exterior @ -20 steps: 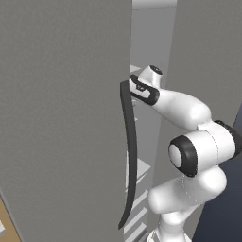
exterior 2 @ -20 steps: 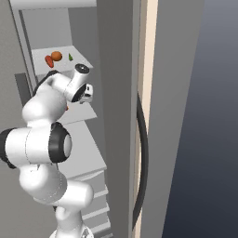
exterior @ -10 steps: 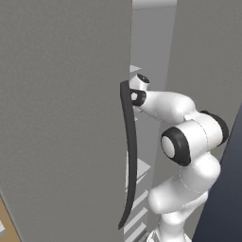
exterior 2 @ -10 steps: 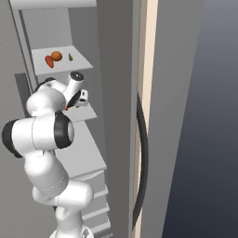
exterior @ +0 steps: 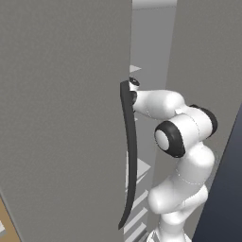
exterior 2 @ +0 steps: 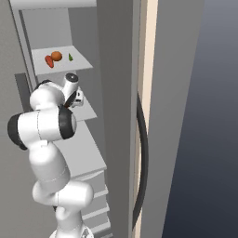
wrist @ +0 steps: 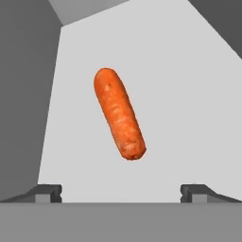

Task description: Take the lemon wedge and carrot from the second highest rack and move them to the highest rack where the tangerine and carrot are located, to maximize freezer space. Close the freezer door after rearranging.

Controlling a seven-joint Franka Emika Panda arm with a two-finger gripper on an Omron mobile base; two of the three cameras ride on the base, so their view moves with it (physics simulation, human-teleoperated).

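Glossy white arm [exterior: 184,142] of rounded segments, black bands at joints.
Bulbous white links stacked, matte black caps; small dark square-tipped fingers [wrist: 47,193].

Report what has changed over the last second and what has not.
The arm has folded in toward the freezer, and the gripper has reached deeper over the second rack, jaws open above the carrot. Nothing was gripped or released. The top rack's items stayed put.

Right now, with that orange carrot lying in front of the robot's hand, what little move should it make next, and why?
Probably ease the hand straight forward. The open gripper faces the stubby orange carrot lying on the pale grey freezer rack, and its finger tips stand wide apart, short of the carrot, so nothing is held yet.
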